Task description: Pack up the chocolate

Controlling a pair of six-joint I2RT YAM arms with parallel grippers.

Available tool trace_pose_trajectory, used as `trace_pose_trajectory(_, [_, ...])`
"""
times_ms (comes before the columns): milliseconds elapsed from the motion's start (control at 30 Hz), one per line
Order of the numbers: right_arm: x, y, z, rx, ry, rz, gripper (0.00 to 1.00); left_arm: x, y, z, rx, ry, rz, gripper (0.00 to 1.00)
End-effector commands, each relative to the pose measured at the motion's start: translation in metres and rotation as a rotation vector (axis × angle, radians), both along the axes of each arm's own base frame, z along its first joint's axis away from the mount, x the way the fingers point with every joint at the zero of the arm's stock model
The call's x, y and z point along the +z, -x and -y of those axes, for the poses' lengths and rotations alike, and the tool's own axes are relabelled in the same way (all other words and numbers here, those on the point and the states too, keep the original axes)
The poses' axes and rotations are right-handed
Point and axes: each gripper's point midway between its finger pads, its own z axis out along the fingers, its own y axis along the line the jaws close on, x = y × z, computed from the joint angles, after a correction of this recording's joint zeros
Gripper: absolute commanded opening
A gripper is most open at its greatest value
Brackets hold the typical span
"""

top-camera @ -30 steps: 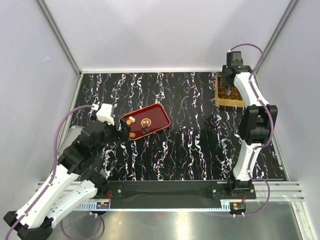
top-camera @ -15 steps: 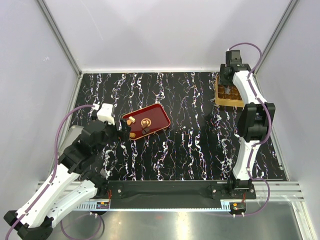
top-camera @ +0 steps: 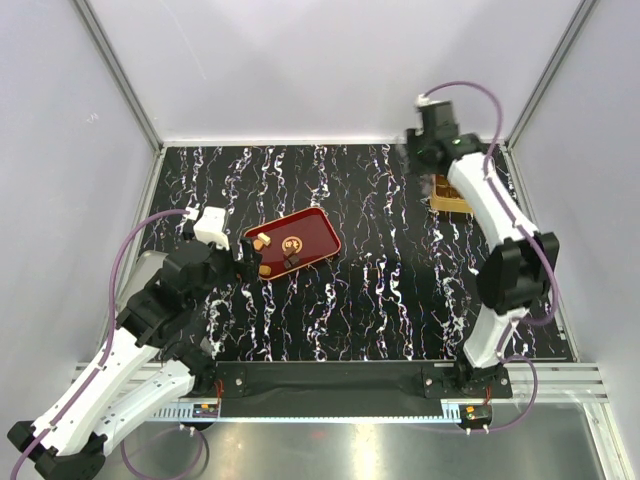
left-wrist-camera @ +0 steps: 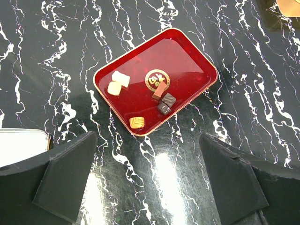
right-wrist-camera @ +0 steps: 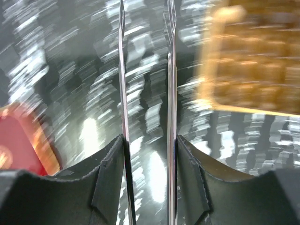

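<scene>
Right gripper (right-wrist-camera: pixel 146 18) just swung left off the golden box (top-camera: pixel 446 196), slightly parted, carrying nothing, probably fetching more. Chocolate (left-wrist-camera: pixel 166 99) sits in the red tray (left-wrist-camera: pixel 187 61) centre-left, under the wide-open, empty left gripper (left-wrist-camera: pixel 150 171).

bright even light, glare on table (left-wrist-camera: pixel 161 174), right wrist view blurred

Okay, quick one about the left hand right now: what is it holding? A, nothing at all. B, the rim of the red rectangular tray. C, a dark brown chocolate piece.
A: the left hand is open, its black fingers wide apart with only the black marbled table between them; the red rectangular tray and its small chocolate pieces lie beyond them, untouched.
</scene>
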Motion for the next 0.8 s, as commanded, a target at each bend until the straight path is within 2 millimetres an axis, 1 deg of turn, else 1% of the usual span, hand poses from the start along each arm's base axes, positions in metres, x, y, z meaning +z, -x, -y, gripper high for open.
trace_pose_trajectory(0, [0.024, 0.039, -0.079, 0.224, -0.053, 0.064, 0.52, 0.011, -0.003, 0.002, 0.001, 0.025, 0.041, 0.99])
trace_pose_trajectory(33, [0.017, 0.061, -0.107, 0.309, -0.068, 0.044, 0.52, 0.011, -0.003, 0.002, -0.002, 0.026, 0.04, 0.99])
trace_pose_trajectory(67, [0.014, 0.071, -0.12, 0.343, -0.078, 0.036, 0.52, 0.012, -0.004, 0.003, -0.003, 0.029, 0.042, 0.99])
trace_pose_trajectory(100, [0.004, 0.083, -0.132, 0.375, -0.078, 0.014, 0.52, 0.011, -0.004, 0.004, -0.007, 0.026, 0.04, 0.99])
trace_pose_trajectory(133, [0.005, 0.093, -0.144, 0.409, -0.095, 0.012, 0.52, 0.011, -0.004, 0.004, -0.007, 0.025, 0.037, 0.99])
trace_pose_trajectory(167, [0.003, 0.11, -0.167, 0.463, -0.105, 0.0, 0.52, 0.011, -0.004, 0.004, -0.006, 0.025, 0.035, 0.99])
trace_pose_trajectory(233, [-0.004, 0.126, -0.184, 0.497, -0.108, -0.016, 0.53, 0.01, -0.005, 0.004, -0.005, 0.022, 0.034, 0.99])
trace_pose_trajectory(267, [-0.008, 0.141, -0.202, 0.539, -0.116, -0.028, 0.53, 0.01, -0.005, 0.003, 0.0, 0.021, 0.036, 0.99])
trace_pose_trajectory(367, [-0.017, 0.16, -0.225, 0.581, -0.12, -0.052, 0.53, 0.011, -0.005, 0.002, 0.003, 0.021, 0.038, 0.99])
trace_pose_trajectory(400, [-0.021, 0.172, -0.237, 0.612, -0.117, -0.062, 0.53, 0.011, -0.005, 0.002, 0.003, 0.021, 0.039, 0.99])
trace_pose_trajectory(467, [-0.03, 0.178, -0.243, 0.613, -0.097, -0.077, 0.53, 0.01, -0.005, 0.002, 0.005, 0.02, 0.037, 0.99])
trace_pose_trajectory(500, [-0.034, 0.186, -0.25, 0.634, -0.09, -0.083, 0.54, 0.01, -0.005, 0.002, 0.005, 0.019, 0.036, 0.99])
trace_pose_trajectory(533, [-0.039, 0.189, -0.254, 0.638, -0.083, -0.092, 0.53, 0.01, -0.005, 0.002, 0.005, 0.019, 0.036, 0.99])
trace_pose_trajectory(633, [-0.046, 0.199, -0.267, 0.669, -0.062, -0.103, 0.54, 0.011, -0.005, 0.002, 0.002, 0.022, 0.037, 0.99])
trace_pose_trajectory(767, [-0.057, 0.202, -0.275, 0.677, -0.01, -0.11, 0.56, 0.011, -0.004, 0.002, 0.004, 0.022, 0.038, 0.99])
